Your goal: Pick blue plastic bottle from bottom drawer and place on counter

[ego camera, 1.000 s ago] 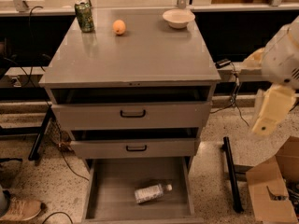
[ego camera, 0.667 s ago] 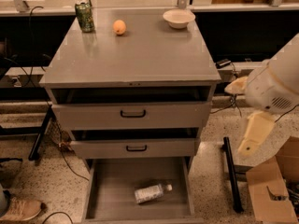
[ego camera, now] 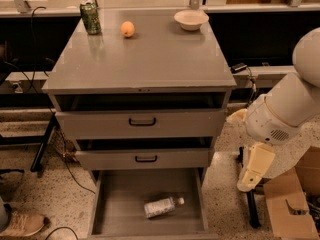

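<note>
The blue plastic bottle (ego camera: 162,206) is seen lying on its side on the grey floor of the bottom drawer (ego camera: 120,196), which is pulled fully out from the cabinet. The bottle is placed right of the drawer's centre and towards its front, with the white cap pointed to the right and slightly towards the back. It is touched by nothing but the drawer floor.

The tool (ego camera: 249,180) is held at the end of the white arm (ego camera: 287,109), to the right of the cabinet, beside the middle drawer (ego camera: 175,159) and the bottom drawer and above the speckled floor. It is kept well apart from the bottle and outside the drawer. It is fully opened, and no object is seen in its hold.

The top drawer (ego camera: 100,124) and the middle drawer are each shown drawn out a little, both with black handles. On the table (ego camera: 150,64), three things are set along the far edge: a green can (ego camera: 90,17) at the left, an orange (ego camera: 127,29) just beside it, and a pale bowl (ego camera: 191,20) towards the right. A cardboard box (ego camera: 290,204) is seen on the floor, below and right of the tool.
</note>
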Tool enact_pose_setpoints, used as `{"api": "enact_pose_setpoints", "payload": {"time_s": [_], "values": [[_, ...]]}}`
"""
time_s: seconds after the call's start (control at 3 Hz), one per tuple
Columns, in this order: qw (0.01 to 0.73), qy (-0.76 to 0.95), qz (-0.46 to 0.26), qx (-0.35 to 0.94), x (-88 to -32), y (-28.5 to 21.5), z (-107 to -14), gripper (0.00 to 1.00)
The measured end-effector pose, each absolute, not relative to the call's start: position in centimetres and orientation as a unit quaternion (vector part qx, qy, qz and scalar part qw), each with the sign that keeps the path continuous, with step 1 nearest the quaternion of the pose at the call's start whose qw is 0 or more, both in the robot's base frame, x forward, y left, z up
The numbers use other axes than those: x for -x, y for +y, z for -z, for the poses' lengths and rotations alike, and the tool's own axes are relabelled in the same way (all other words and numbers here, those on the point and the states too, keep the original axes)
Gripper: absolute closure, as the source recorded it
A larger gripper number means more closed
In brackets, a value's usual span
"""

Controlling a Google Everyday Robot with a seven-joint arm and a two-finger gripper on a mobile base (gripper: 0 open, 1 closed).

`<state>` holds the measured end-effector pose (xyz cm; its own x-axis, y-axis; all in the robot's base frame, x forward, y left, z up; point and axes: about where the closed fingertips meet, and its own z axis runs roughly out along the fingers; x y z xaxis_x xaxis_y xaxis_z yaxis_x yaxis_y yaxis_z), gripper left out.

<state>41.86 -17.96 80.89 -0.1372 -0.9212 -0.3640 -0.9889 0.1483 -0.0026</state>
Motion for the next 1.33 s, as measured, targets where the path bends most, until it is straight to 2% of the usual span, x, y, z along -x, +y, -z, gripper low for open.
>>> {"api": "enact_pose_setpoints", "payload": {"time_s": [0.33, 0.67, 1.0, 1.33], "values": [[0.139, 0.751, -0.118, 0.635, -40.5, -18.8, -73.4, 0.0], [0.172, 0.747, -0.144, 0.626, -41.0, -18.4, -66.4, 0.0], [0.221, 0.742, -0.191, 0.604, -43.4, -15.6, -57.3, 0.0], [0.22, 0.741, -0.192, 0.604, -43.4, -15.6, -57.3, 0.0]]}}
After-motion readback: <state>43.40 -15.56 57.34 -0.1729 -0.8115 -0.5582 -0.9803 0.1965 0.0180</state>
